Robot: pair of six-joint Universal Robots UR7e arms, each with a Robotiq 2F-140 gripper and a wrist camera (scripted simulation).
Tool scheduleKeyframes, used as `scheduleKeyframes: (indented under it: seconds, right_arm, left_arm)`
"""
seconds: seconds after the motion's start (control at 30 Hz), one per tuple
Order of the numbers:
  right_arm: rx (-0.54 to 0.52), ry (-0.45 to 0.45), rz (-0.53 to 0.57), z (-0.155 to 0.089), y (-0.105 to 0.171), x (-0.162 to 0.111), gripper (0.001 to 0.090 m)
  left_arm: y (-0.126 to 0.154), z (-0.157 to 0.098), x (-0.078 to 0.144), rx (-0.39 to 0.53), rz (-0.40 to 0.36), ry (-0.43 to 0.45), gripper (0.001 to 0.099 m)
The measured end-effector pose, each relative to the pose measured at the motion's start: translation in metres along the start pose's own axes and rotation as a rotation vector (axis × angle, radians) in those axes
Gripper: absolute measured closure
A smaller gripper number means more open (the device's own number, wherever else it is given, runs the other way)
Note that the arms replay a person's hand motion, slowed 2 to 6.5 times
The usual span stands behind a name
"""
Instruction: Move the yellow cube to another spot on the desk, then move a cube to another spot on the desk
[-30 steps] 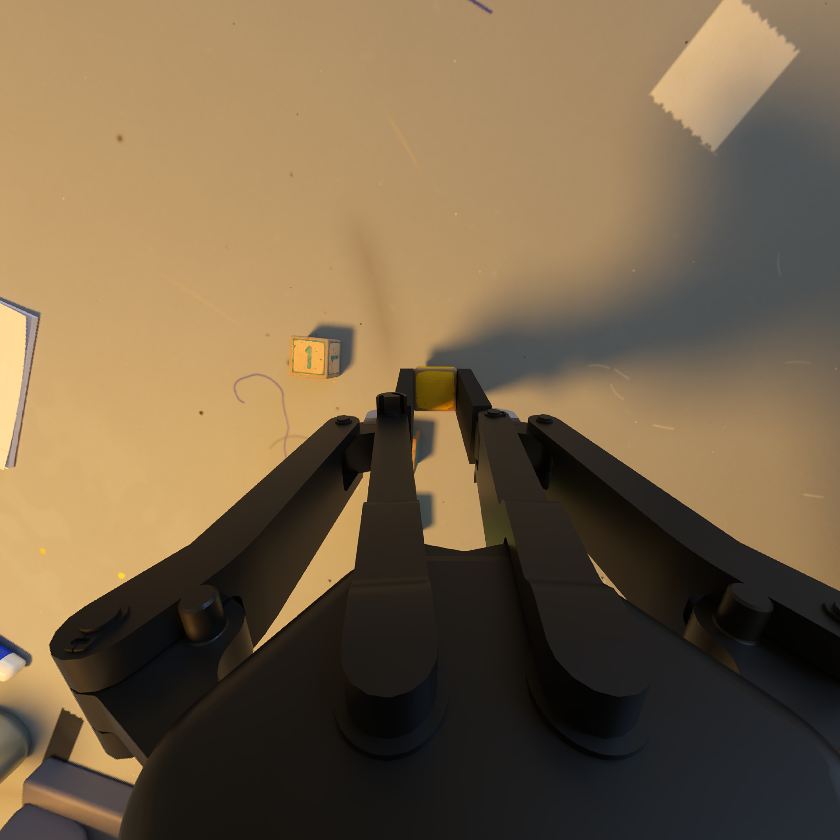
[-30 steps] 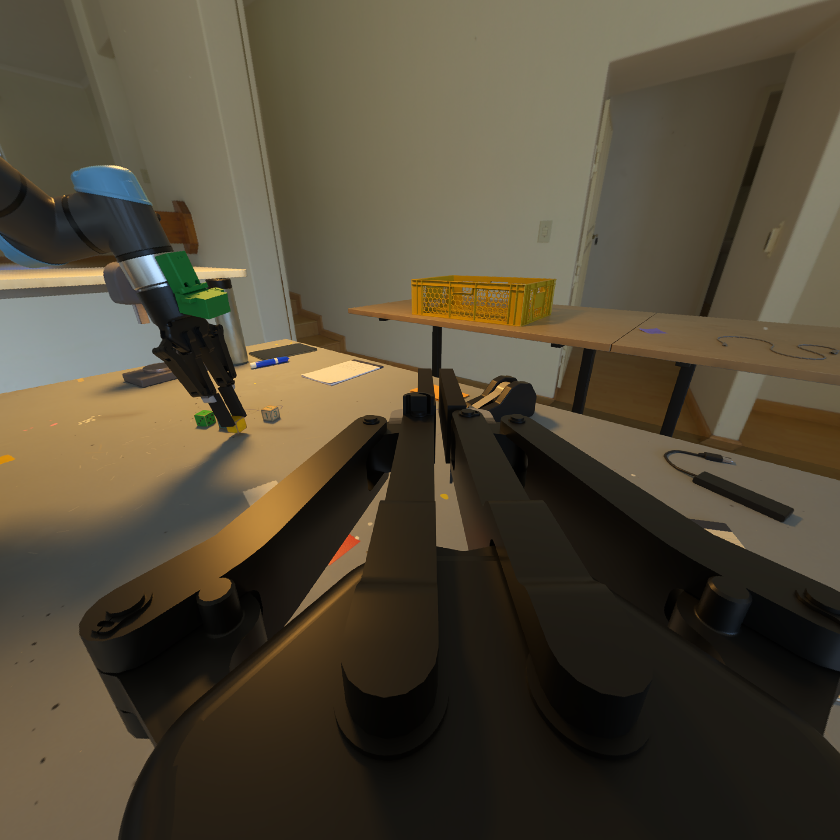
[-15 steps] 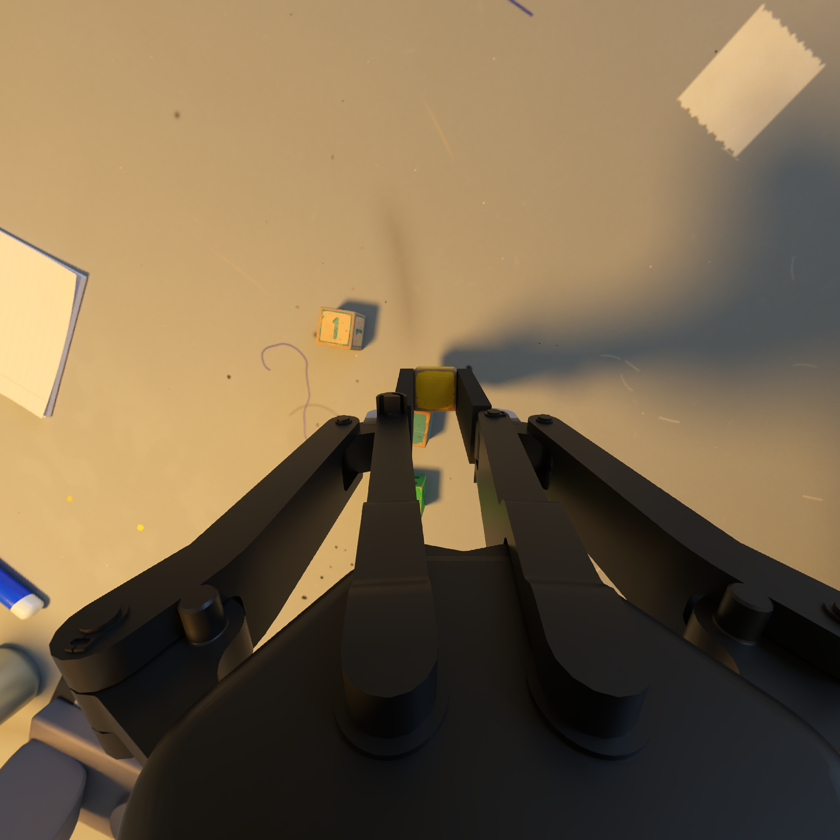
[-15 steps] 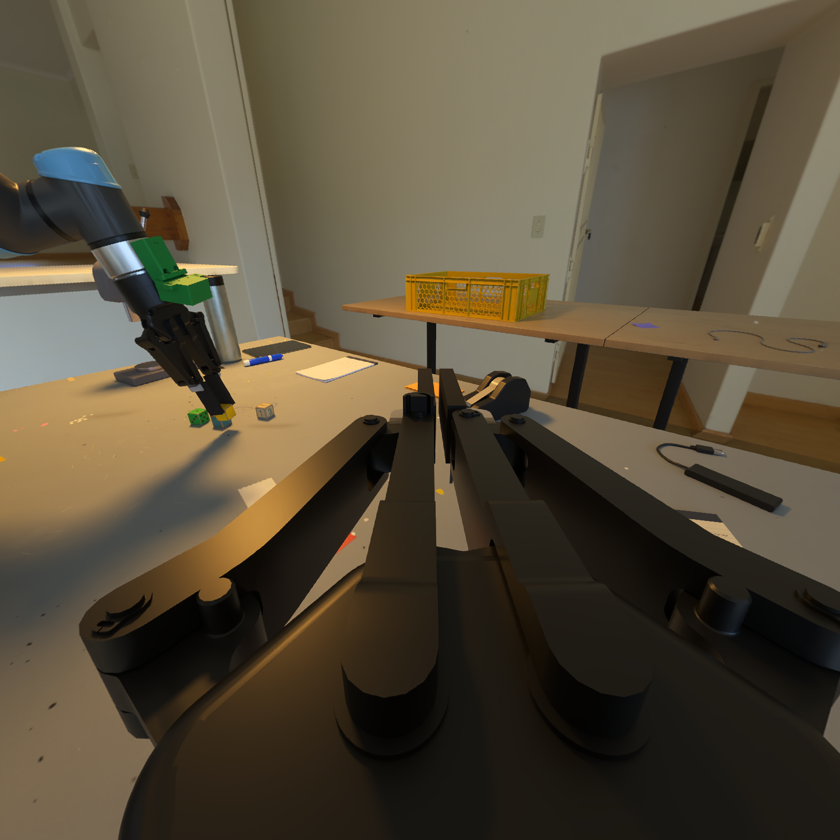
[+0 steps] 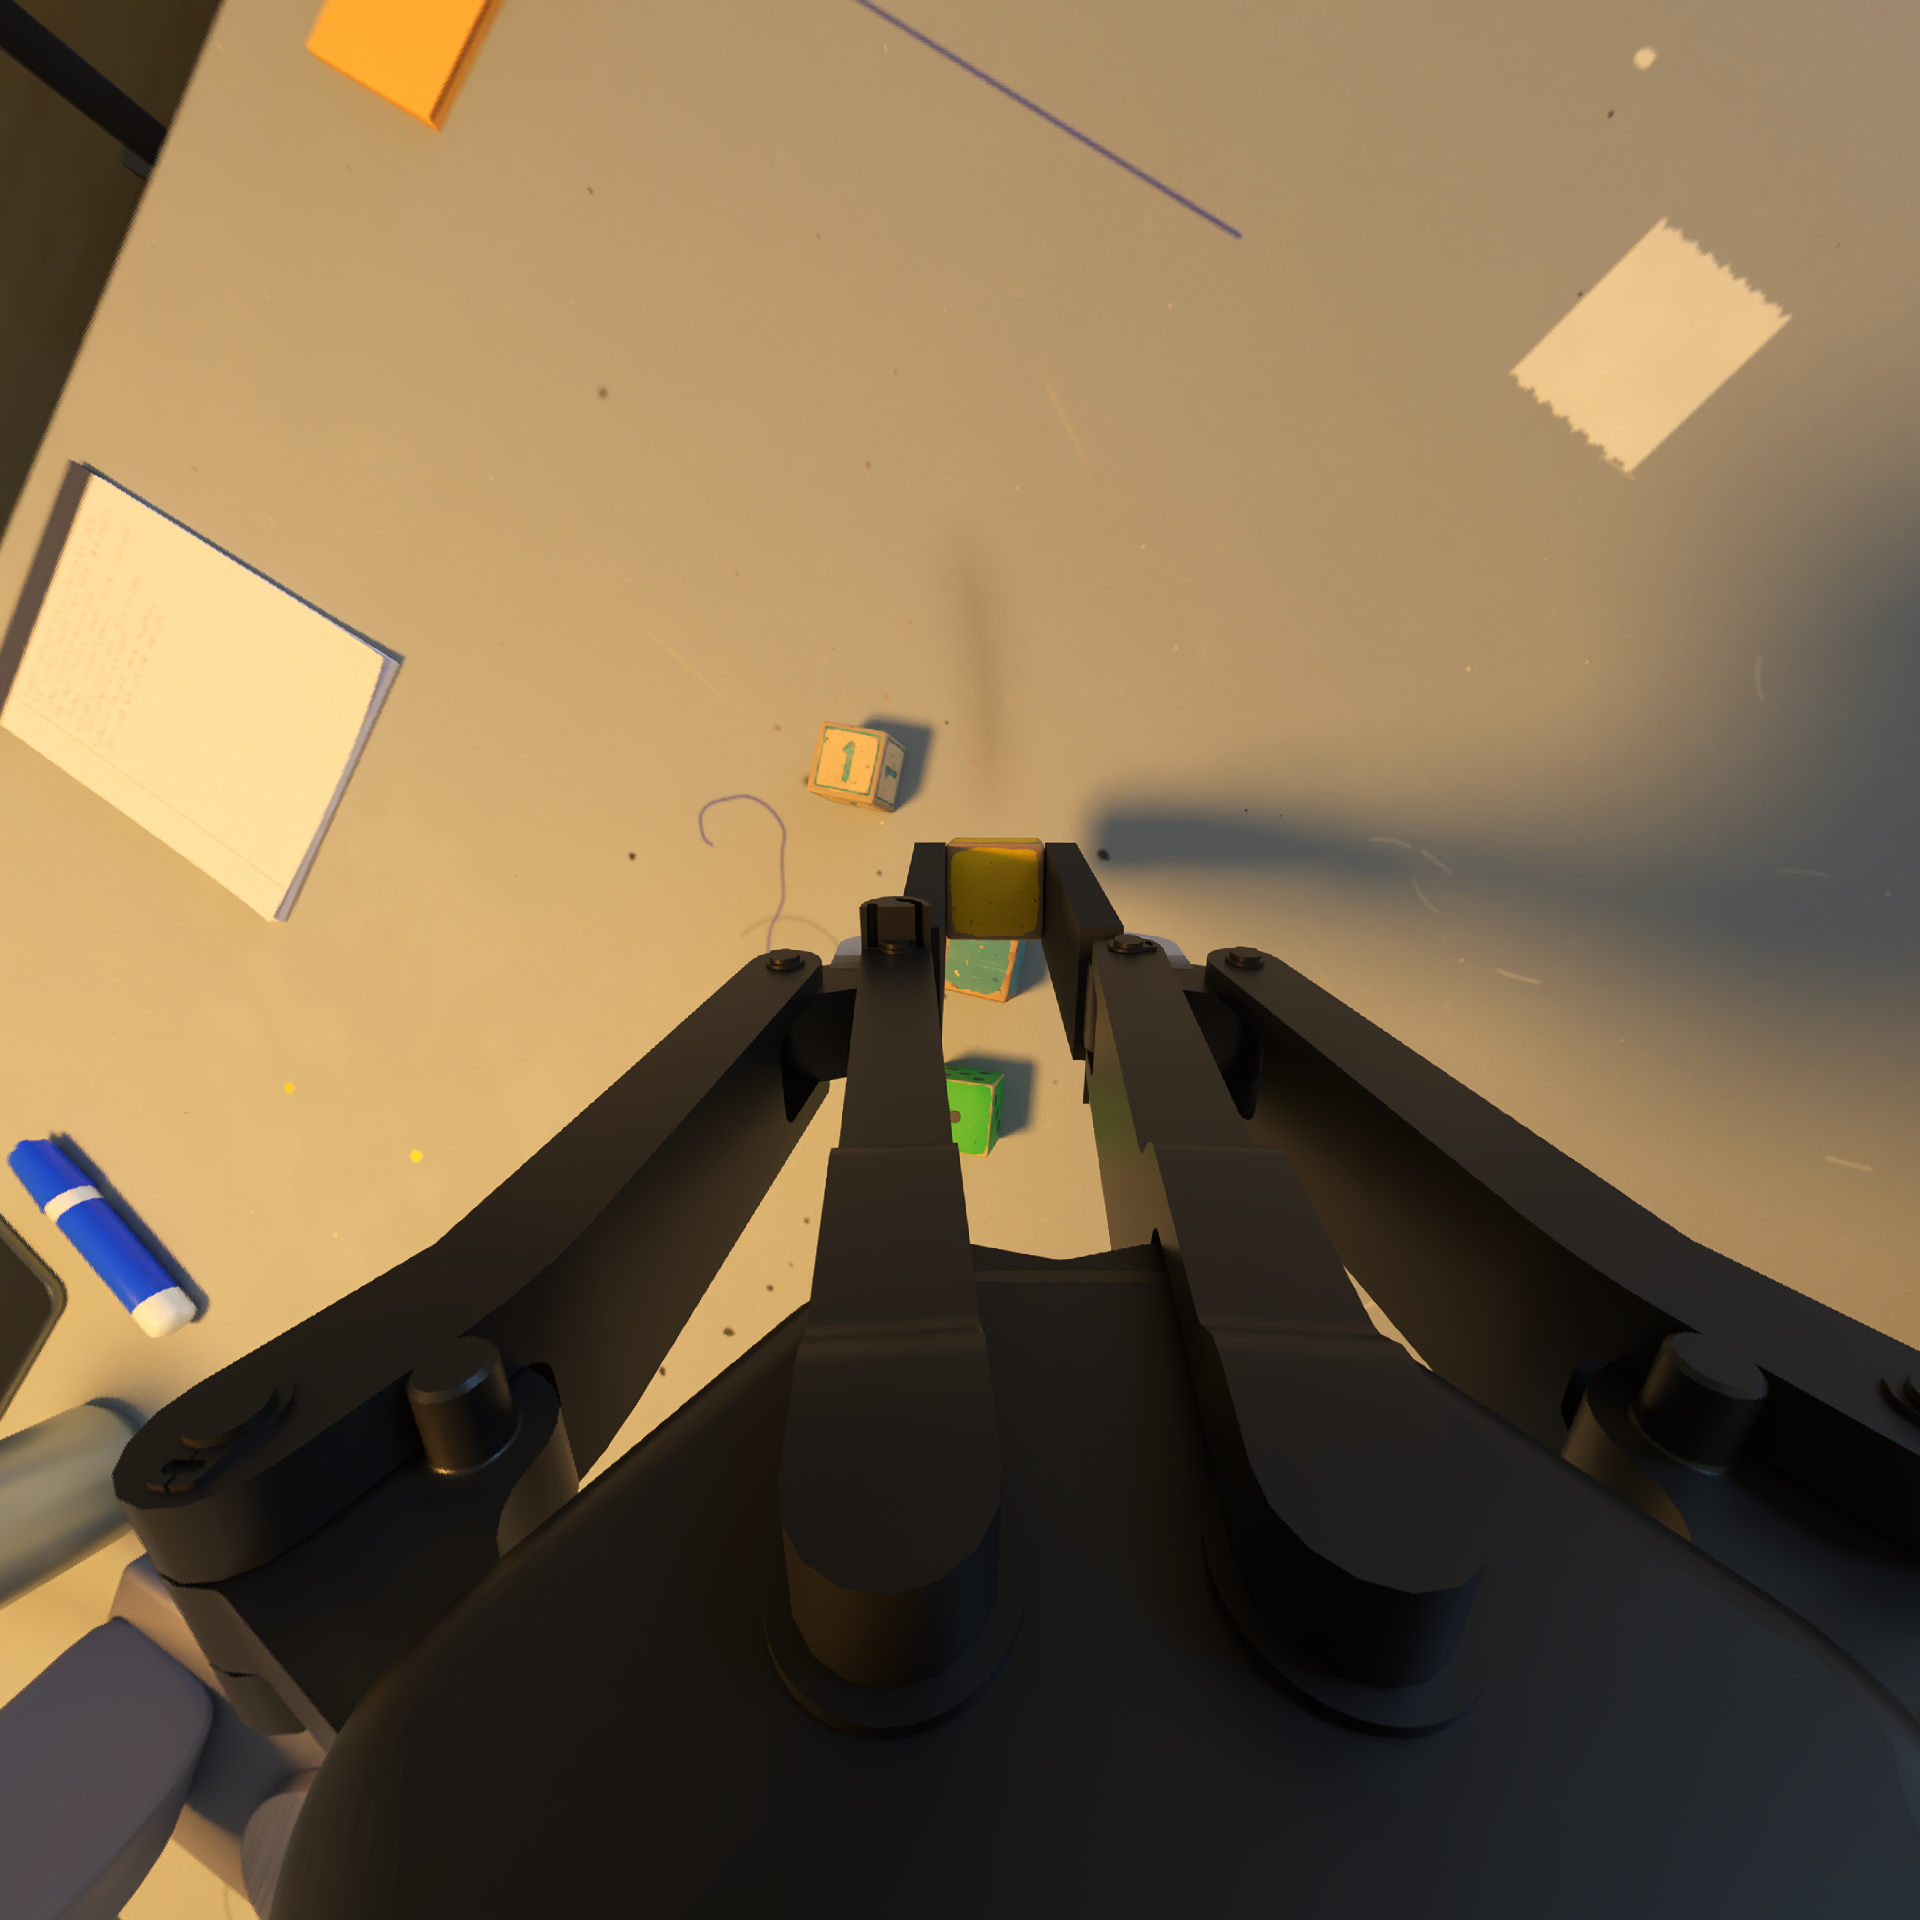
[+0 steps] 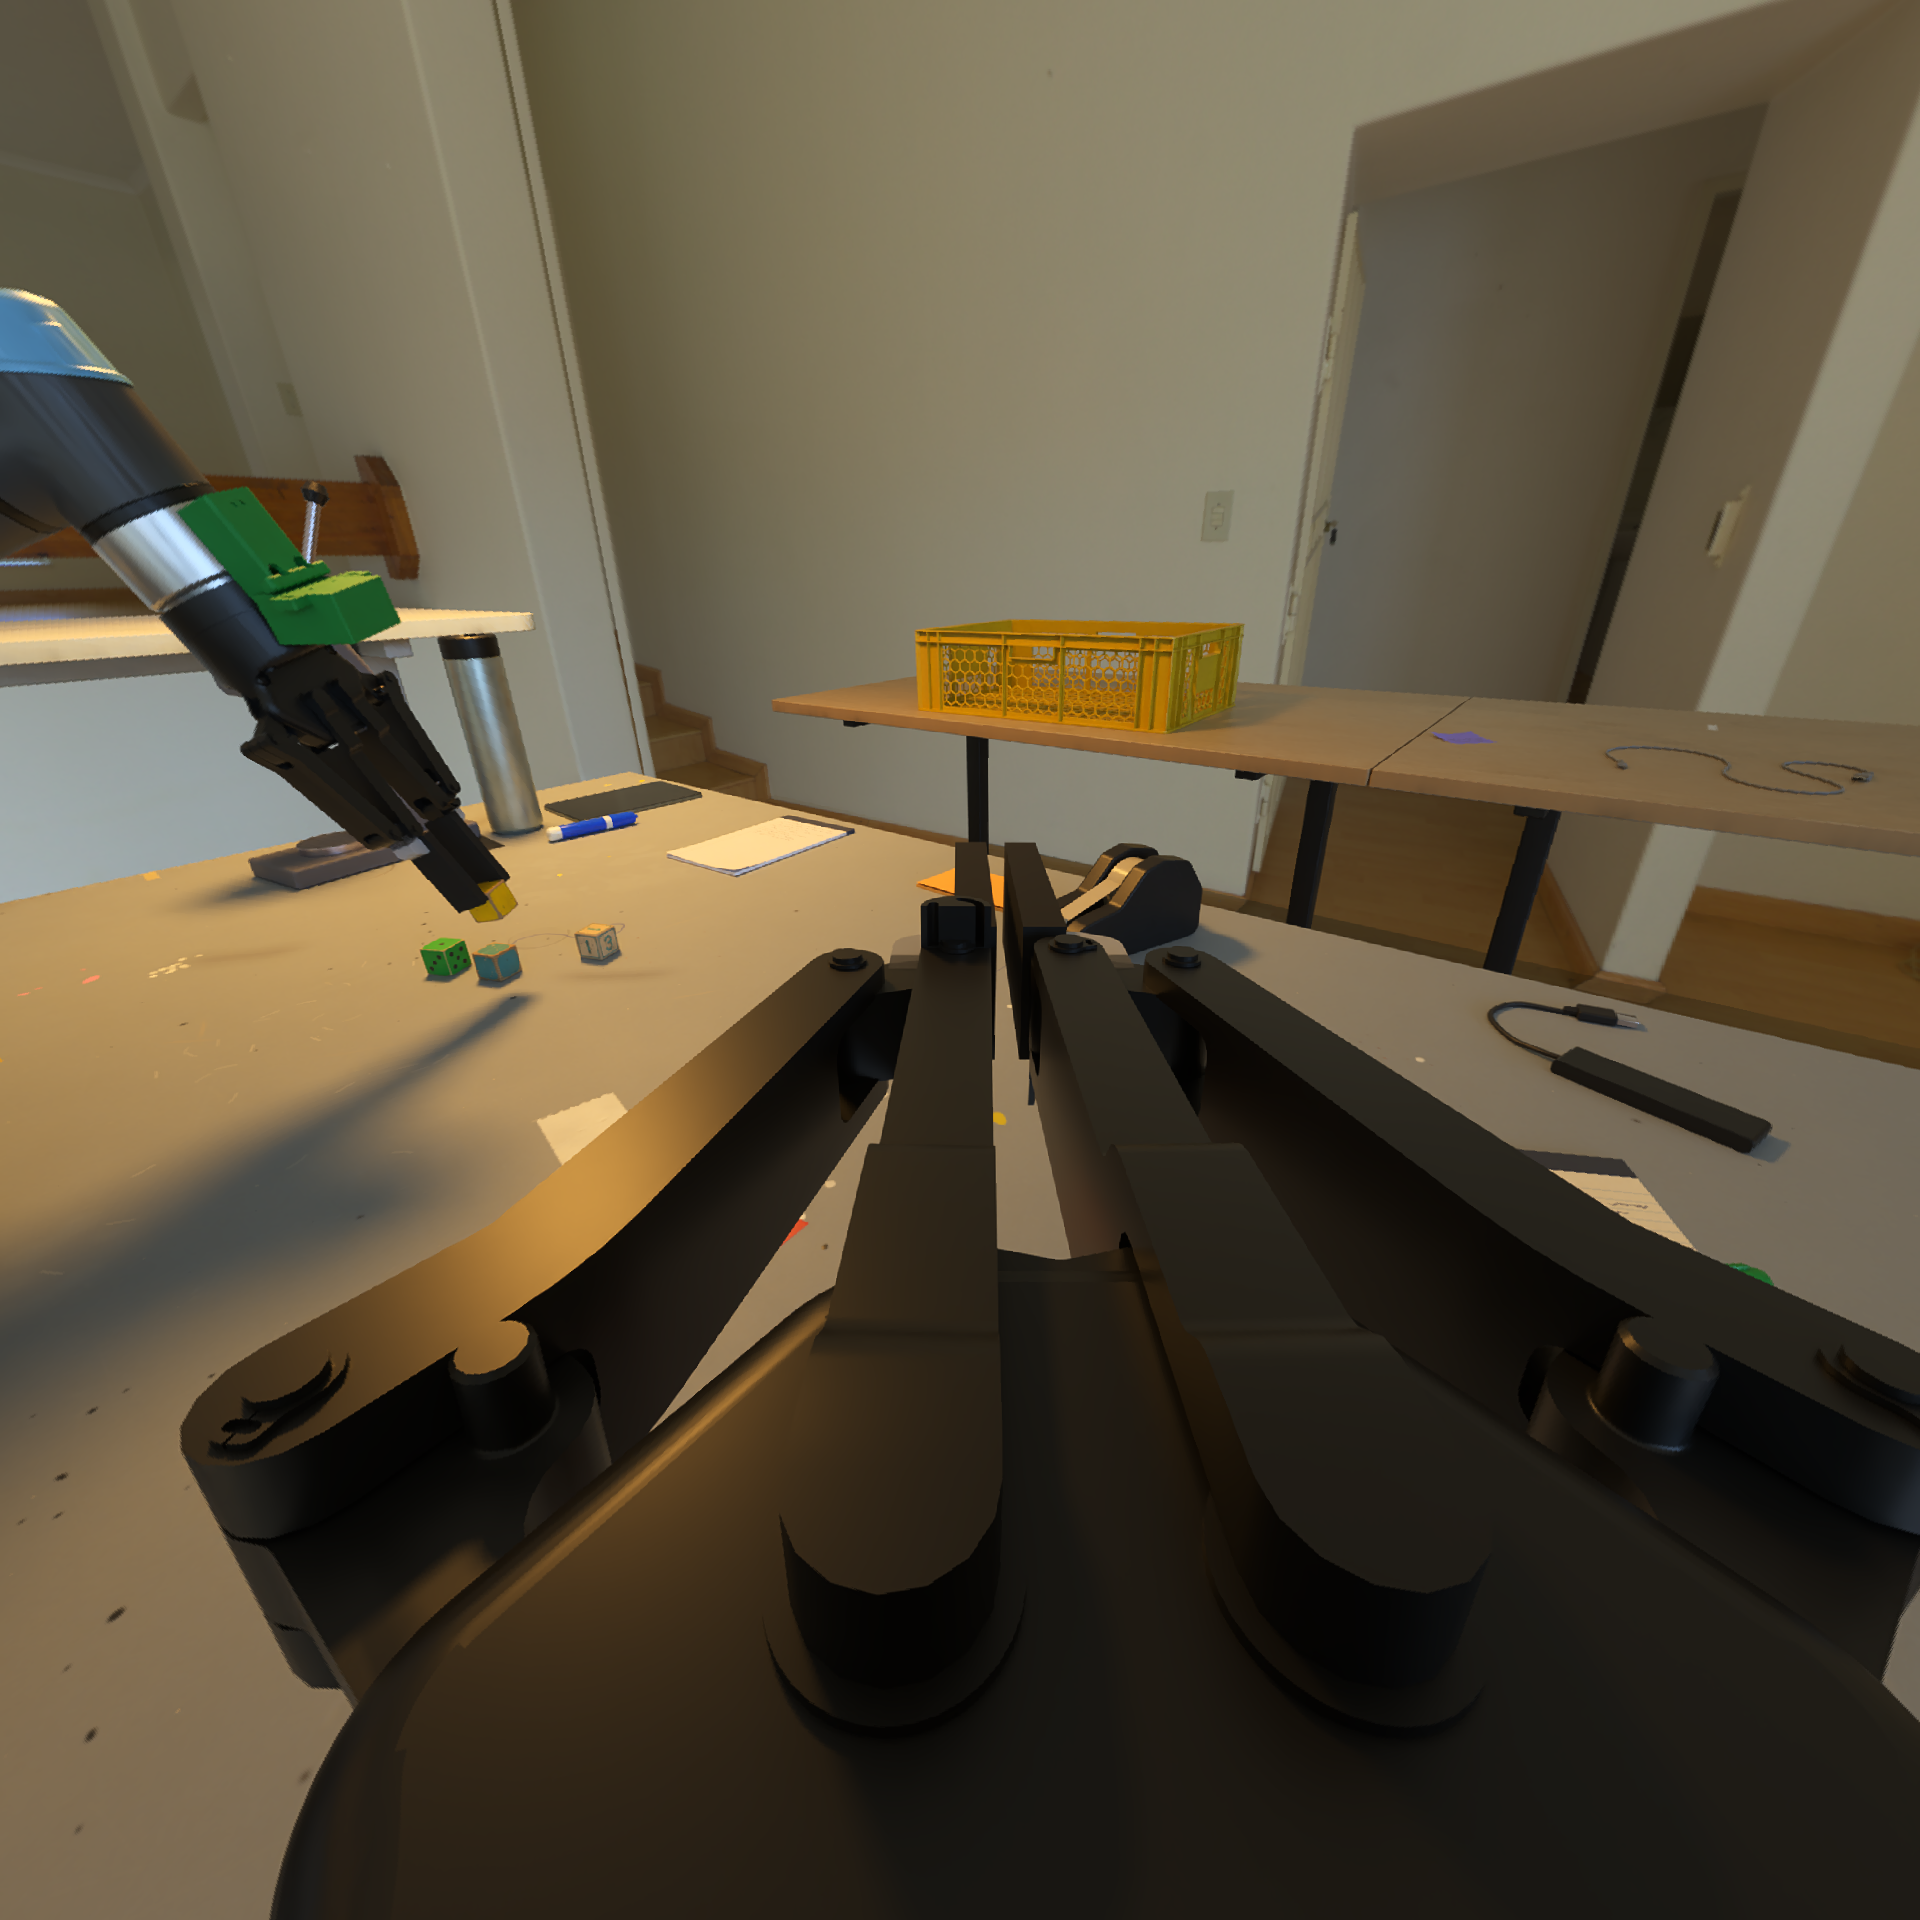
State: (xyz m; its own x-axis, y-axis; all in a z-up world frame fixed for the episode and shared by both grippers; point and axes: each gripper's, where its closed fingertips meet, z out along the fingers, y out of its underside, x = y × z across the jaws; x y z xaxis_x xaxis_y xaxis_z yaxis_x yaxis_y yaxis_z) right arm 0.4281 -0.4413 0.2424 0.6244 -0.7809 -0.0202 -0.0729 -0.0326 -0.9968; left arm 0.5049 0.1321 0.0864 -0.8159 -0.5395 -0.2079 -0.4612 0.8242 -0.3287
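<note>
Yellow cube (image 5: 992,888) is clamped between the fingertips of my left gripper (image 5: 992,883), lifted clear of the desk (image 5: 1351,582) and hanging above the teal cube (image 5: 979,966). Judged progress: move 1 is in its carry stage, pickup done, set-down not yet made; move 2 is untouched. My right gripper (image 6: 995,883) holds nothing, jaws drawn together with only a slit between them, well apart from the yellow cube. Candidates for move 2, placed from the teal cube: green die (image 5: 975,1112) just beside it, toward my wrist; numbered block (image 5: 854,765) near, on the far side. Materials: yellow cube looks painted, matte, edges slightly rounded; teal cube shows worn paint over pale wood at the corners; die is glossy with dark pips. Desk is flat, speckled and scratched.
</note>
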Motion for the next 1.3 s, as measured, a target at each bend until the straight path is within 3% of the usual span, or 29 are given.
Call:
scheduleKeyframes:
  seconds: [0.33,0.67,1.03,1.3]
  right_arm:
    - [0.001,0.013,0.014,-0.003,0.003,0.005,0.0859]
    - [0.001,0.027,0.022,-0.007,0.005,0.009,0.0859]
    - [-0.011,0.056,0.010,-0.012,0.006,0.014,0.0859]
    - [0.013,0.053,0.019,-0.016,0.003,0.015,0.0860]
  left_arm:
    - [-0.006,-0.028,-0.005,0.065,0.004,-0.093,0.0748]
    - [0.011,-0.067,-0.018,-0.039,-0.030,-0.321,0.0748]
    - [-0.010,-0.101,-0.005,0.081,0.000,-0.404,0.0748]
    - [-0.033,-0.117,0.009,0.156,0.068,-0.433,0.0748]
